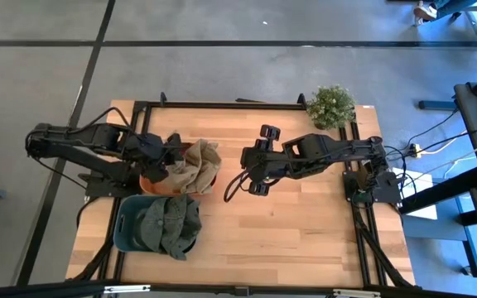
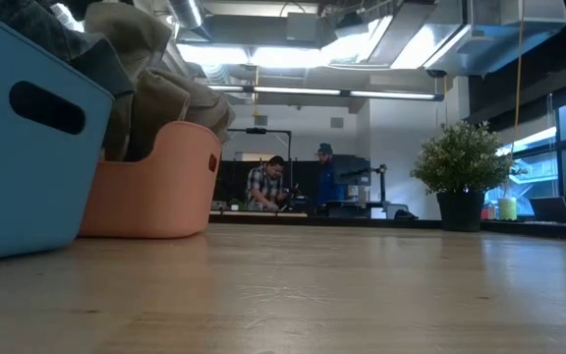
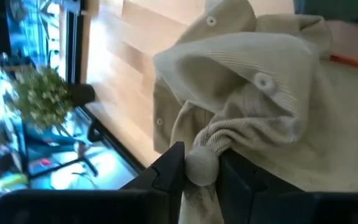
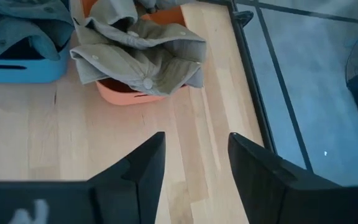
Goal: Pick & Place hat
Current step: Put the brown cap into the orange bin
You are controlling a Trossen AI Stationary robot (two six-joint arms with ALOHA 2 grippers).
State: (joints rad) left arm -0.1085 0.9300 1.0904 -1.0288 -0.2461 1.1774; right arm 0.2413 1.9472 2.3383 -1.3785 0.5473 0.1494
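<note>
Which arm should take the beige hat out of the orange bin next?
The left. Its claw is already shut on a fold of the beige hat over the orange bin. The right claw hangs open above bare table beside the bin, holding nothing.

A beige hat (image 1: 195, 164) fills the orange bin (image 4: 129, 94), a grey-green hat (image 1: 171, 223) the blue bin (image 1: 127, 229).

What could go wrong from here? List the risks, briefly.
1. The left gripper pinches only a bunched fold of the beige hat; the cloth may slip out when lifted.
2. The hat drapes over the rim of the orange bin, so pulling could drag or tip the bin.
3. The blue bin already holds green hats piled to its rim; another might spill out.
</note>
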